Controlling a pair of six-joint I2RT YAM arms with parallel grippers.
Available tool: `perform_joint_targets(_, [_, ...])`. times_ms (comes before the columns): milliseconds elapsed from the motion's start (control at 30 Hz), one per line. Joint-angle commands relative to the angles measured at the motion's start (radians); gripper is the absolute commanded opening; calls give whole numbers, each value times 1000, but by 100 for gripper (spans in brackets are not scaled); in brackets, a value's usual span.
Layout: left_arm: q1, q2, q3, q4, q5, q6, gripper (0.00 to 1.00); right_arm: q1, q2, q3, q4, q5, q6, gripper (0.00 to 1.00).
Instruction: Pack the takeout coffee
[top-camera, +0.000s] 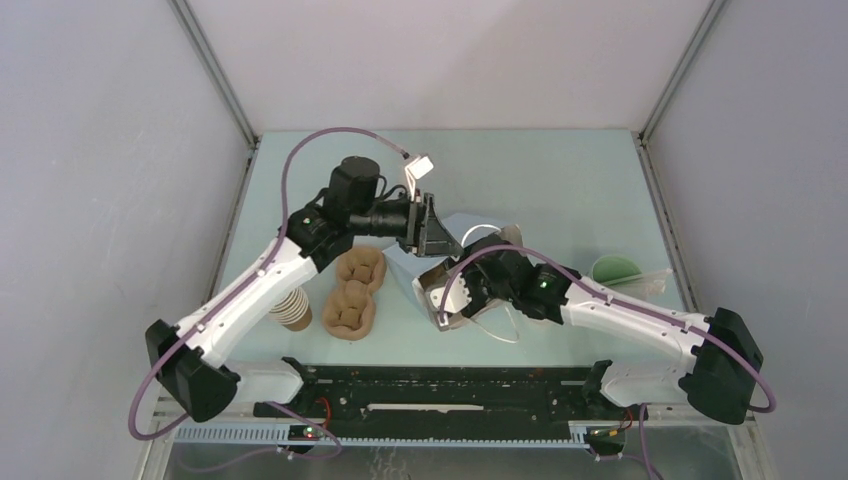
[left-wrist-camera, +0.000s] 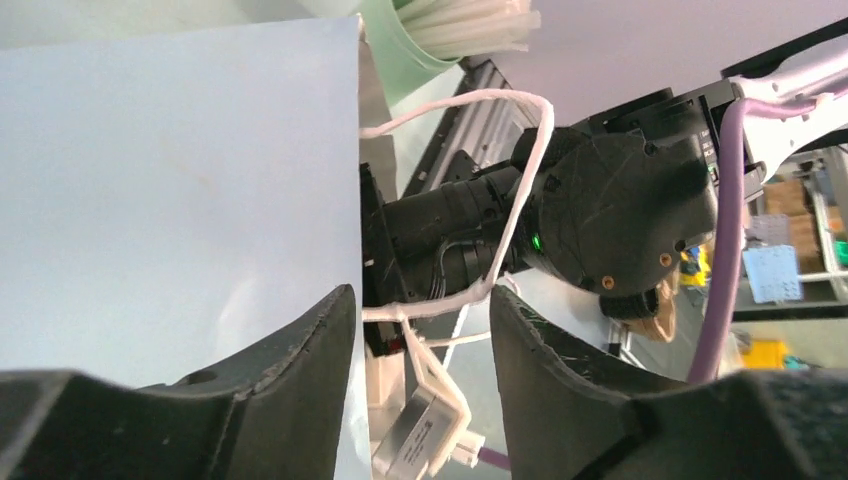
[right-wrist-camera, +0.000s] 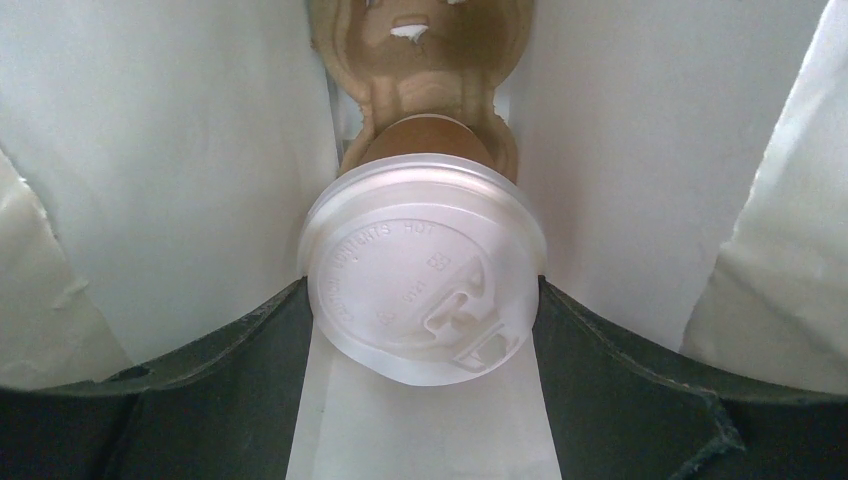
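Right fingers (right-wrist-camera: 235, 385) pinch the takeout coffee (right-wrist-camera: 425, 135), its lid (right-wrist-camera: 425, 270) embossed "HOT"

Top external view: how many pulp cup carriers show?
2. One carrier lies just left of the bag; the other sits inside it. More may be hidden.

Coffee cup (right-wrist-camera: 425, 270) between bag walls (right-wrist-camera: 170, 150), carrier (right-wrist-camera: 432, 85) behind it
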Motion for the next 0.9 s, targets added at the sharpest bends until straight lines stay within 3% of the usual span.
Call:
perform_joint_targets(0, [10,-92,85,-146,-149,69,69,-9,3,41,29,-23,19,38])
perform_joint_targets(67, [10,-137,88,-201,-225,75,81,-10,3,46,31,-28,20,38])
perform_joint_targets(200, [9,-286,13,-305,-550,-2,90,-20,6,50,32,-35,18,37])
perform_joint_targets(267, [5,-378,-76,-332,-656,-104,87,-27,5,50,34,-38,18,37])
perform_joint_targets(400, [-69,-552,-260,-242,-729,-331,84,-40,-4,51,42,-58,29,38])
perform_joint_targets(500, [-147,-600,-364,-152,-792,-445,70,-43,-4,50,46,-60,35,38])
perform_joint_targets(567, [-188,-602,-400,-108,-795,-482,61,-42,-5,51,49,-73,39,38])
perform_joint_targets(767, [-269,-518,-413,-29,-817,-494,61,-41,-10,51,56,-82,37,37])
perform_joint_targets(867, [-287,-468,-410,-34,-831,-508,49,-46,-17,51,53,-90,42,37])
